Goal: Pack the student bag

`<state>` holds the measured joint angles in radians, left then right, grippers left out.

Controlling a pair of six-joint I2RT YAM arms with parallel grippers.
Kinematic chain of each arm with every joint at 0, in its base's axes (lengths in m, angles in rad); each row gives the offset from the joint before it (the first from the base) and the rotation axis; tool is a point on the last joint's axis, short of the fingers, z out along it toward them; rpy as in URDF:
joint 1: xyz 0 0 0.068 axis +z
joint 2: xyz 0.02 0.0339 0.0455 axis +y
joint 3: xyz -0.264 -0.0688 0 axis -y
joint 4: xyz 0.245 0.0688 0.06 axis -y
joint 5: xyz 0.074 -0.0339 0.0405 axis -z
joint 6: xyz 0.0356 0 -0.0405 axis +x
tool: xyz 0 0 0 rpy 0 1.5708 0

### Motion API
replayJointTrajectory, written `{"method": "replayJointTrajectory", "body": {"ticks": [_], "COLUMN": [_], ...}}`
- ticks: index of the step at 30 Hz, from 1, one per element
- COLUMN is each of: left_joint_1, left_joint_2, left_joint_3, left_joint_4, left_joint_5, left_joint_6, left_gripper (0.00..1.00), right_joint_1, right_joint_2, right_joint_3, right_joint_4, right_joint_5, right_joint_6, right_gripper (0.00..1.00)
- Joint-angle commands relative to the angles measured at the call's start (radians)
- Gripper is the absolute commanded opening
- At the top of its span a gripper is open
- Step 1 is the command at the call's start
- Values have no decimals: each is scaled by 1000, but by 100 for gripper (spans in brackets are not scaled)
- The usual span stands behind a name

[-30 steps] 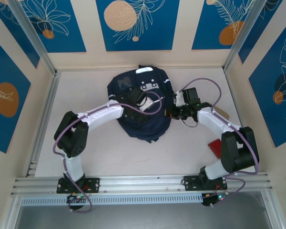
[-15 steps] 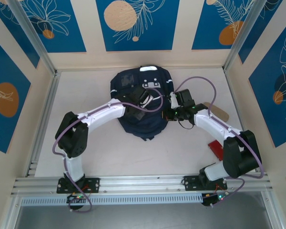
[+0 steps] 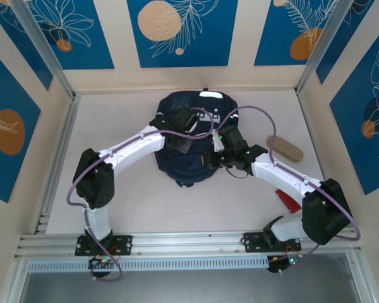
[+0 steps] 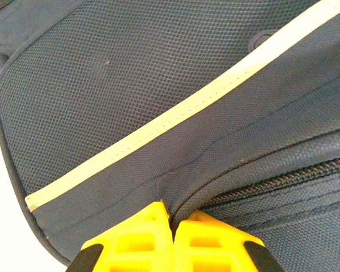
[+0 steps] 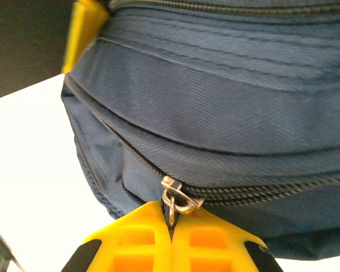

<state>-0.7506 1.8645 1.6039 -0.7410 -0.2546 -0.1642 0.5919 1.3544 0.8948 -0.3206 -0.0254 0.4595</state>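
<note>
1. At the middle of the table (image 3: 126,196), toward its far side, lies the student bag (image 3: 192,167). The left gripper (image 3: 187,125) is over the bag's upper part and the right gripper (image 3: 213,158) is at its right edge. From this top view I cannot tell how far either is open. A tan oblong thing (image 3: 285,148) lies to the right, apart from the bag. A red flat thing (image 3: 288,198) lies nearer, partly under the right arm.
2. On the left wrist view, the left gripper (image 4: 171,218) has its yellow fingers (image 4: 139,243) pressed together. They pinch a fold of the bag's (image 4: 130,85) navy fabric beside a zipper (image 4: 283,181). A pale stripe (image 4: 187,113) runs diagonally above.
3. On the right wrist view, the right gripper (image 5: 171,220) is closed tight on the metal zipper pull (image 5: 177,198) at the bag's (image 5: 226,113) lower edge.
</note>
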Motion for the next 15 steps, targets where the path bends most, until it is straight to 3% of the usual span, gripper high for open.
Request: {"method": "replayJointTrajectory", "body": {"ticks": [1,6,12,15], "left_joint_1": [14,14,18,20], "left_joint_2": [-41,-49,-112,-148], "left_joint_3": [52,35,-68,-128], "left_joint_4": [169,179,239,278], "left_joint_5": [-2,-4,31,63], "left_joint_6": [-97,-106,-42,-4], "left_gripper": [0,0,0,0], "right_joint_1": [58,47,-94,-179], "right_joint_2": [9,-20,-173,-242], "right_joint_3": [-25,-39,-93,-98], "right_joint_4": [35,75,-13,-61], "right_joint_5": [-145,-175,-152,-188], "right_joint_6": [64,122,241,299], "right_gripper": [0,3,42,51]}}
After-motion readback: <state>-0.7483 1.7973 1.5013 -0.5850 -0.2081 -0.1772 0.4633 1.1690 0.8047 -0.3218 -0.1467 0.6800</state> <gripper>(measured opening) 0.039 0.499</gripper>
